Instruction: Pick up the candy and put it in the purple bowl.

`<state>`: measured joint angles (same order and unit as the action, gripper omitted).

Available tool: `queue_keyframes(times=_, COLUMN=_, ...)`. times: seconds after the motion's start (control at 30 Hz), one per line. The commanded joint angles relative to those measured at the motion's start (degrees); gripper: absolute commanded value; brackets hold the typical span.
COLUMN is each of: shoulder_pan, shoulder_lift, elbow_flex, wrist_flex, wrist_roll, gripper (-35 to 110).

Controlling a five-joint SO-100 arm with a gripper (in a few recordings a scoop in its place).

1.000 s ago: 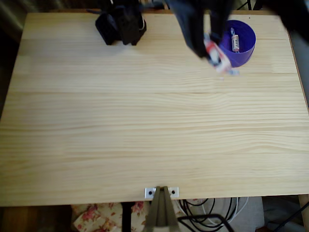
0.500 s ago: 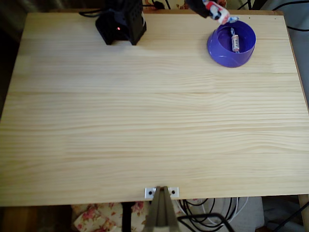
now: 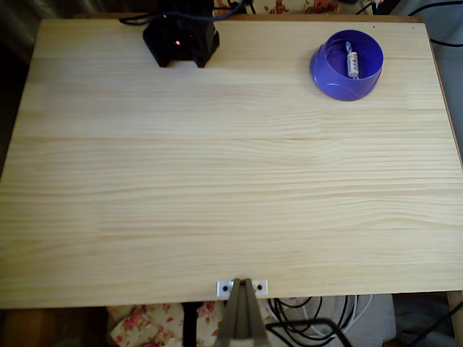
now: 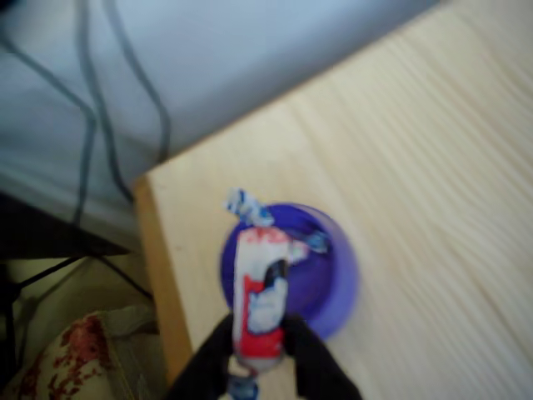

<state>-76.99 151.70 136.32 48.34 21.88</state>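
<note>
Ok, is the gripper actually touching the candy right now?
Touching. In the wrist view the gripper has its two dark fingers pinched on the candy, held in front of the purple bowl.

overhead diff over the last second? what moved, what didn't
The arm carried the candy from beside the purple bowl up past the table's far edge and out of the overhead picture. In the wrist view the gripper holds the candy in front of the bowl. Unchanged: bowl position, the pale sweet inside it, the arm's base.
</note>
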Motion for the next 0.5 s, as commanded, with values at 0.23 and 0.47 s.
queue_keyframes(times=0.23, shoulder_pan=-6.4, shoulder_lift=-5.7, elbow_flex=0.8, wrist_flex=-25.4, wrist_roll=-2.2, gripper=-1)
queue_keyframes(times=0.47, shoulder_pan=-4.5, shoulder_lift=-14.9, elbow_flex=1.9, wrist_flex=-44.2, wrist_roll=-0.5, gripper=-1)
